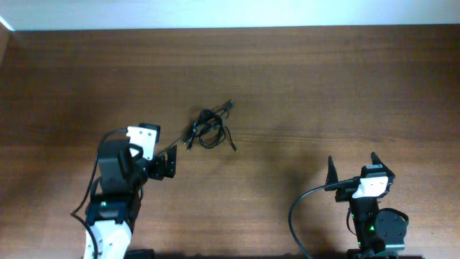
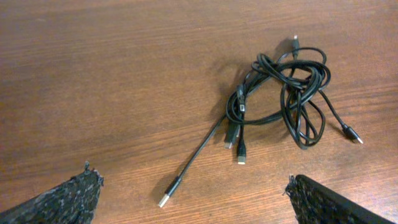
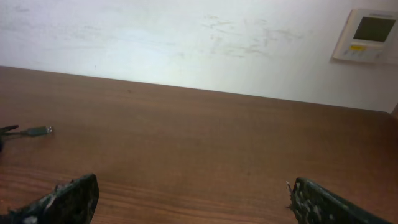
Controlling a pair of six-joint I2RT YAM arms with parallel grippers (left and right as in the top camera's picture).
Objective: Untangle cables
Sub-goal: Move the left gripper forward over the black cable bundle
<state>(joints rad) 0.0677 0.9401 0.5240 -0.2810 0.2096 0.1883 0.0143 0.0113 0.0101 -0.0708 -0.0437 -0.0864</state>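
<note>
- The left gripper (image 1: 167, 162) stood spread wide with nothing between its fingers, held clear above the table (image 1: 323, 86).
- Just in front of it, inside the gap between its fingers as the wrist view showed, lay a silver-tipped plug (image 2: 165, 199). This was the end of the cables nearest to it.
- From that plug a straight strand (image 2: 200, 151) ran away from the left gripper, slanting to its right, into the cables. Its long axis lay roughly along the arm's reach, so I judged that closing fingers would meet it across its width.
- The cables (image 1: 208, 128) sat knotted in one small heap. The left gripper was near them on their lower-left side in the overhead view, but not touching.
- Two more short ends hung out on that same side of the cables, and one thin tip lay on the far side.
- The right gripper (image 1: 353, 162) was spread just as wide and was empty. It stood well apart from the cables on their lower-right side and faced the wall (image 3: 186, 43), with only one plug tip at the left edge of its view.
- The left arm looked far the nearer for a first pull.
</note>
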